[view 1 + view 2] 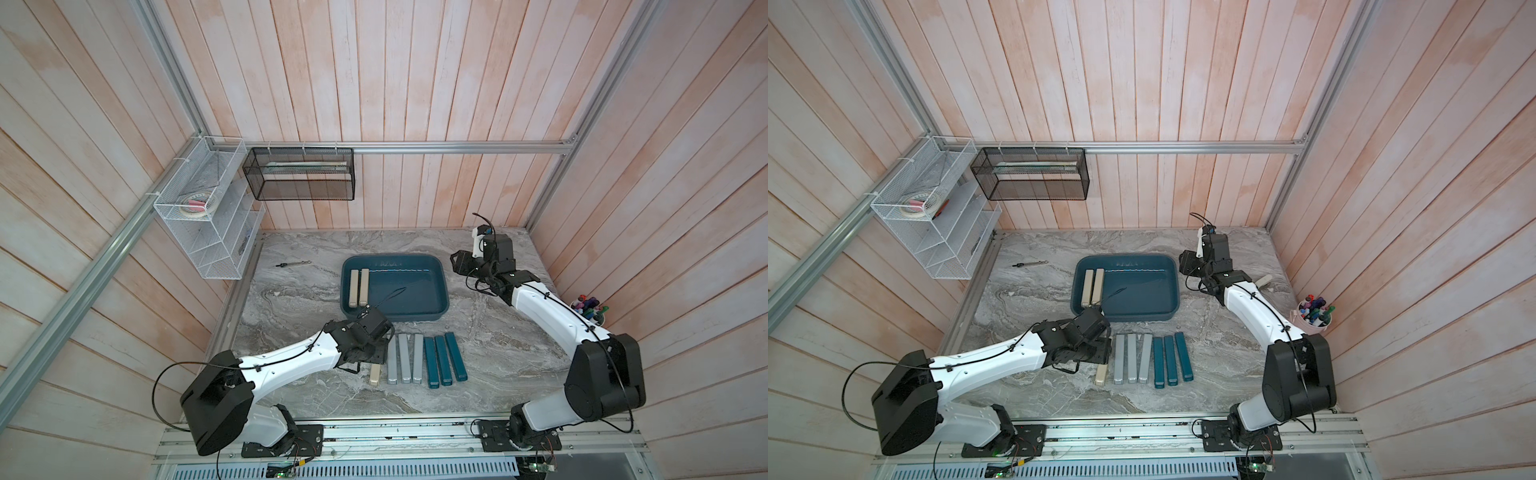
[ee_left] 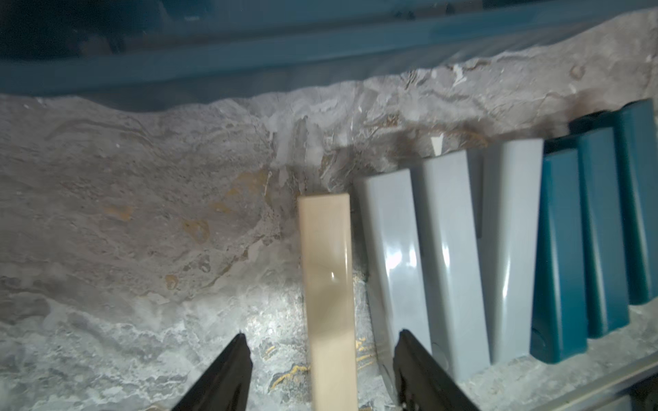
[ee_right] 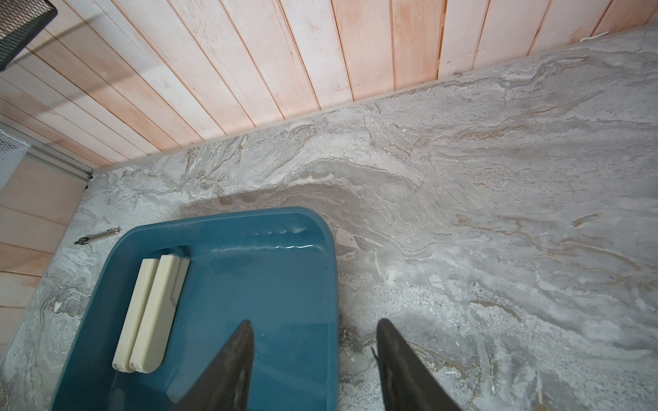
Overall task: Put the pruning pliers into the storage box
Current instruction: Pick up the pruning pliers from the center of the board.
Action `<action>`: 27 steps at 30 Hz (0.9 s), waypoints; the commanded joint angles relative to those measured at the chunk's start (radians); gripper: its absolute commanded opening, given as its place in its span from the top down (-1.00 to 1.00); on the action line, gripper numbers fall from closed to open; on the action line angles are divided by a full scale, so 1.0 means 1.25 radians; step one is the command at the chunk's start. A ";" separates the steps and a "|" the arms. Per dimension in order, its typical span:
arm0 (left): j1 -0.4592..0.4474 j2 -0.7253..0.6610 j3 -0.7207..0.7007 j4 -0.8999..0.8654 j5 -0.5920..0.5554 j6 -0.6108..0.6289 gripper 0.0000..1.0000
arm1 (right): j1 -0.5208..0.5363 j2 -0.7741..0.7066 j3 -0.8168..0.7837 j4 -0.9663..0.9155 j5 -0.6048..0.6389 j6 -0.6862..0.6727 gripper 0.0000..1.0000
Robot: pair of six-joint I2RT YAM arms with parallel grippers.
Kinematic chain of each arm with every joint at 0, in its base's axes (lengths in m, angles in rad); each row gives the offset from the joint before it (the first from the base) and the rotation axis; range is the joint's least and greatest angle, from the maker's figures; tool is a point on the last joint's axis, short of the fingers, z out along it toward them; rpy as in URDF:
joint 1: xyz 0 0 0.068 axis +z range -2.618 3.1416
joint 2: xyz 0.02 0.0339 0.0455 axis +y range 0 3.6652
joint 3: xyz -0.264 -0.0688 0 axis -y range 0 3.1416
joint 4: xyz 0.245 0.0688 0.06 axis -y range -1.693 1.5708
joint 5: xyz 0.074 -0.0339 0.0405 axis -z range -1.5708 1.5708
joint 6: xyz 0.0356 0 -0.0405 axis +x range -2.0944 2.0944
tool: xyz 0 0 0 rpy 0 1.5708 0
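Left gripper [image 2: 322, 332], fingers wide, is straddling the last beige bar [image 2: 325, 256] near the tray [image 1: 445, 291]; closing squarely is coming next.

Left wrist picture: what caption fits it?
Open left claw lined up on a beige bar, grey bars and teal bars beside it.
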 commanded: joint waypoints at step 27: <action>-0.008 0.115 -0.005 0.010 -0.011 -0.008 -0.26 | 0.005 0.026 -0.015 0.022 -0.022 0.012 -0.12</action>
